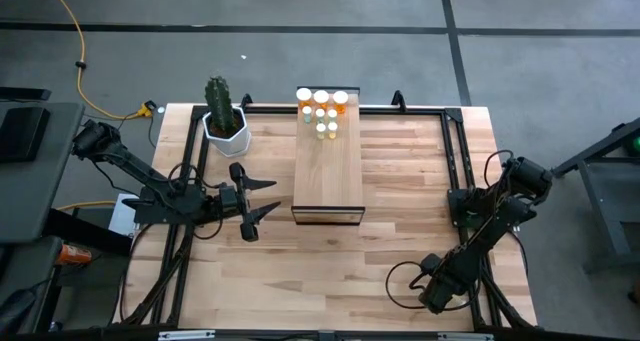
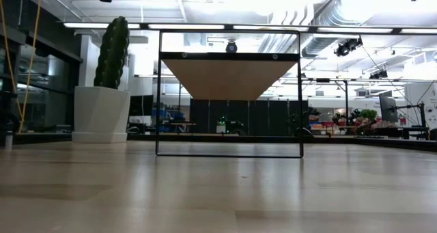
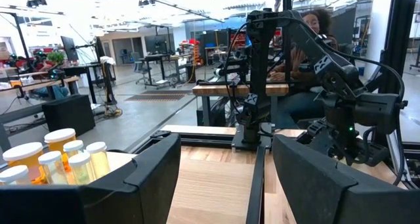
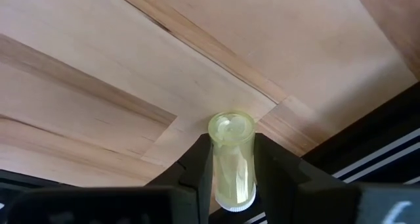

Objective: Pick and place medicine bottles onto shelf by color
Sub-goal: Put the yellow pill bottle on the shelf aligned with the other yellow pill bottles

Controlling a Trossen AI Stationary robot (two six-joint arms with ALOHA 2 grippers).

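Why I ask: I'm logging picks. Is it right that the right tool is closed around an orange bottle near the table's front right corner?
Not orange. The right wrist view shows the right tool closed around a pale green-yellow bottle; the rest holds.

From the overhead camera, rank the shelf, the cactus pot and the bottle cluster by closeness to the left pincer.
From the left pincer:
1. Shelf, just beside its open fingers.
2. Cactus pot, at the table's far edge.
3. Bottle cluster, on the shelf's far end.

My right gripper (image 4: 231, 178) points down at the near right of the tabletop (image 1: 330, 271), its fingers (image 4: 197, 168) pressed against a pale green bottle (image 4: 231, 159). My left gripper (image 1: 266, 198) hovers level at the left, jaws spread.
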